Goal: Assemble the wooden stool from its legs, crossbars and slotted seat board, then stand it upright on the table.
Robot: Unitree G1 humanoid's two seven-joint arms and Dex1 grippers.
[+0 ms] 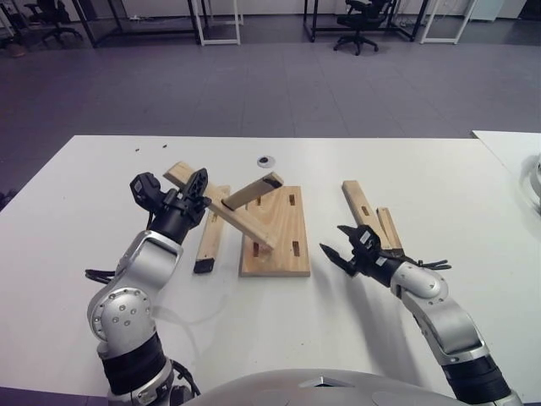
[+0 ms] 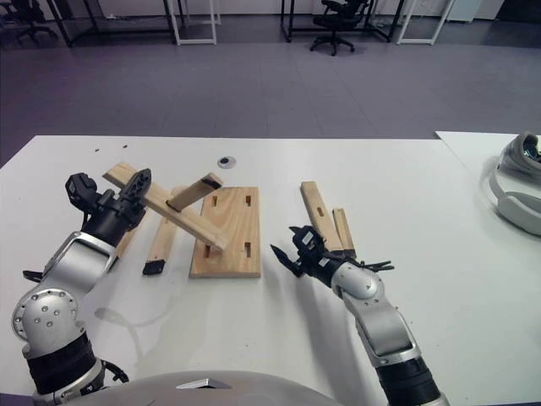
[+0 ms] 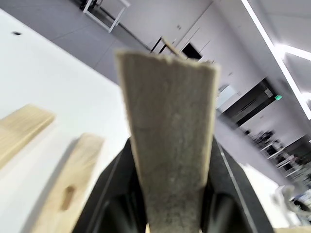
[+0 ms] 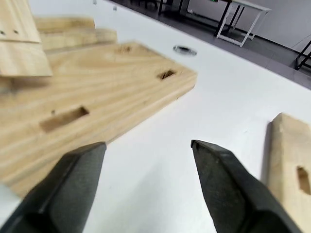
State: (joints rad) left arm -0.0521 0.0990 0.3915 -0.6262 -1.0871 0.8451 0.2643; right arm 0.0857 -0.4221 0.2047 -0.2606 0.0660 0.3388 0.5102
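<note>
Left claw (image 1: 190, 199) carries a stool leg (image 1: 232, 218) slanted onto the seat board (image 1: 287, 258); right claw (image 1: 332, 240) moves beside it.

The leg's long axis runs from the left claw, raised over the counter (image 1: 423, 169), down and rightward to its far end on the board, close to a near slot; whether it is seated I cannot tell. That claw is clamped on the leg's upper end. The right claw is moving just right of the board, partly open, holding nothing.
</note>
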